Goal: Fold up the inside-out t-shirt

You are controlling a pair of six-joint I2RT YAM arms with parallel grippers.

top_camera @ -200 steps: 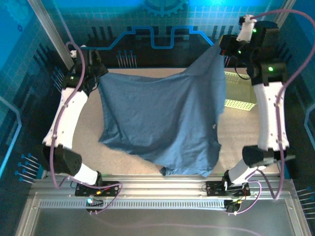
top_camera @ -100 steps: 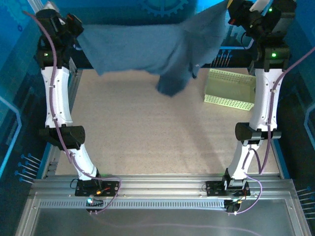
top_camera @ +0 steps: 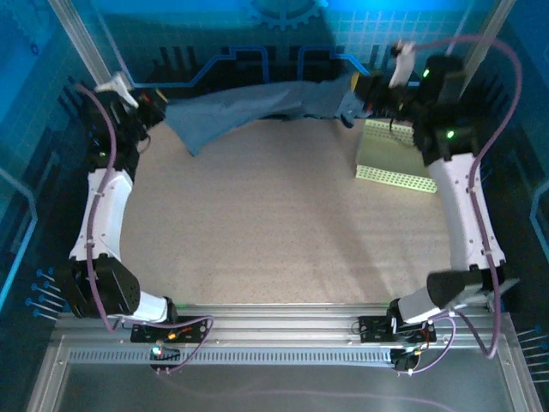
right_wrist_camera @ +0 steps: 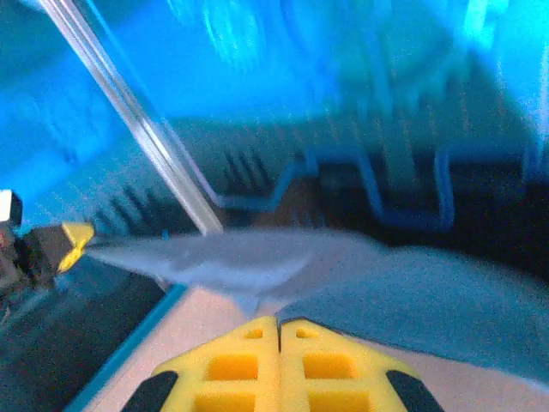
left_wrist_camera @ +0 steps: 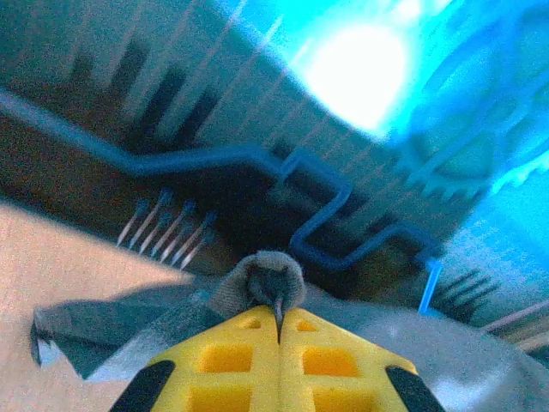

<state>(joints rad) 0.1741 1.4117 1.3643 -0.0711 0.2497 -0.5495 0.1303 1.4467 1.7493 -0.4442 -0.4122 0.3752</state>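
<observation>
The slate-blue inside-out t-shirt [top_camera: 257, 107] is stretched in the air along the far edge of the table, between both arms. My left gripper [top_camera: 159, 109] is shut on its left end; in the left wrist view a bunched fold of the t-shirt [left_wrist_camera: 266, 279] sticks out past the yellow fingertips [left_wrist_camera: 249, 339] of that gripper [left_wrist_camera: 279, 318]. My right gripper [top_camera: 364, 96] is shut on the right end. In the right wrist view the t-shirt [right_wrist_camera: 412, 292] runs away from that gripper [right_wrist_camera: 280, 324] toward the left arm's yellow fingers [right_wrist_camera: 73, 236].
A pale yellow-green perforated basket [top_camera: 395, 159] stands at the back right of the table, just under the right arm. The tan tabletop [top_camera: 283, 223] lies bare below the cloth. A metal post [right_wrist_camera: 141, 129] and the blue back wall stand close behind.
The t-shirt first hung wide over the table, was swung up and back, and now both grippers hold it spread as a narrow band at the far edge.
</observation>
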